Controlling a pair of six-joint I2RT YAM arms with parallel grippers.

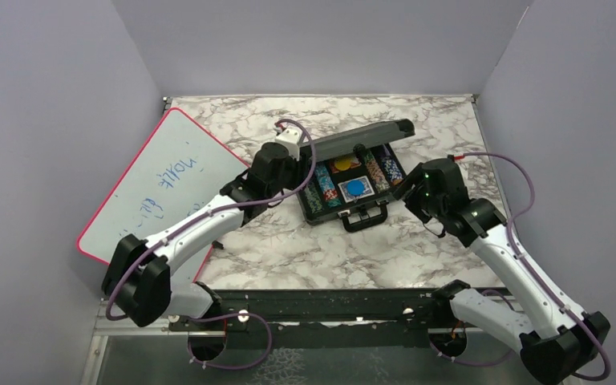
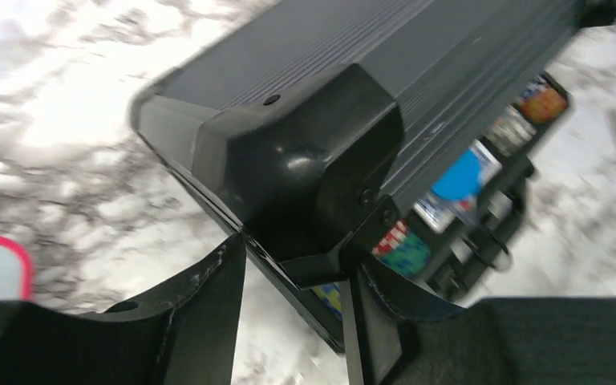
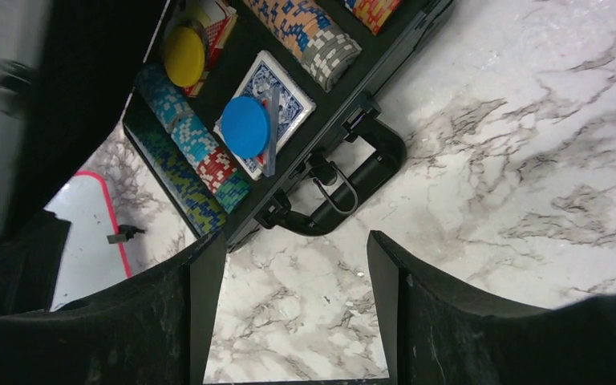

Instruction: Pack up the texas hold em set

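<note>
While the left arm stretches forward across the tabletop (image 1: 289,257), the left hand (image 2: 295,255) straddles a corner of the half-raised lid (image 2: 305,160); whether it pinches cannot be told. The briefcase (image 1: 345,188) sits mid-tabletop, nearer the far edge. The right arm bends inward, the right hand (image 3: 295,241) spread apart near the handle (image 3: 369,172).

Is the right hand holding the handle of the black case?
No: the right hand is open above the table, the handle apart from it.
</note>
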